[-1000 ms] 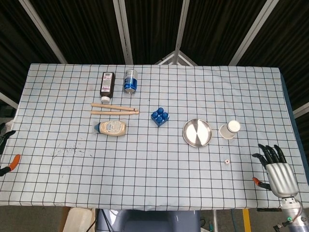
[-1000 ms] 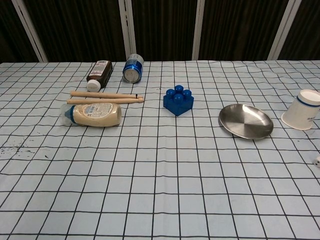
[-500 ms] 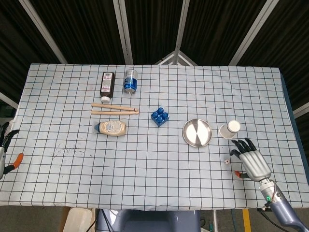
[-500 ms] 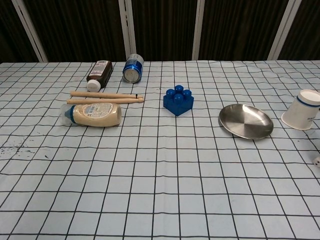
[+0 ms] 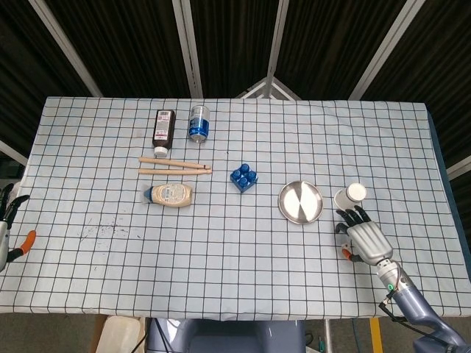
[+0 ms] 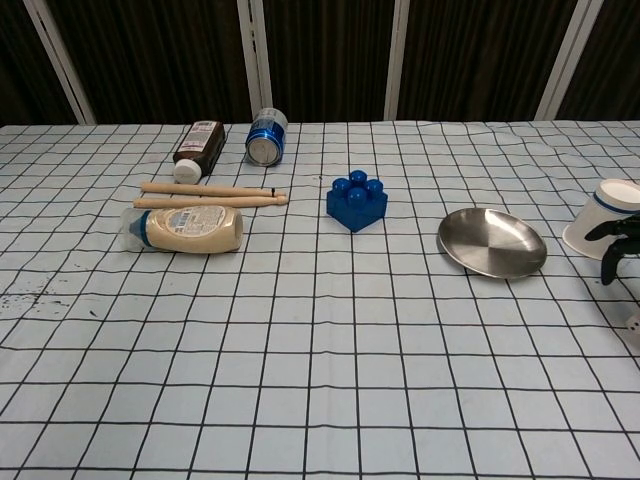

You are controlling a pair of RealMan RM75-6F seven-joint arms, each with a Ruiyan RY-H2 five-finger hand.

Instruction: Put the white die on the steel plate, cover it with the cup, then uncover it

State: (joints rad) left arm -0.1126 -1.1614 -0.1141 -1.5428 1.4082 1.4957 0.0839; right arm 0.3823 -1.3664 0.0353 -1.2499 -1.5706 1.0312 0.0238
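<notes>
Head view shows the right hand (image 5: 364, 239) hovering over where the white die (image 6: 634, 323) lies, beside the steel plate (image 5: 300, 202) and paper cup (image 5: 350, 196); its fingers (image 5: 356, 216) are spread, empty, likely poised for pinching it.

A black-gridded white cloth (image 5: 243, 257) carries a blue block (image 5: 243, 177) and a silver plate (image 5: 300, 202).

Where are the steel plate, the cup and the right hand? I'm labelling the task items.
steel plate (image 5: 300, 202), head view, centre of its shiny dish.
cup (image 6: 603, 220), chest view, its white side wall.
right hand (image 5: 366, 241), head view, back of the hand.
</notes>
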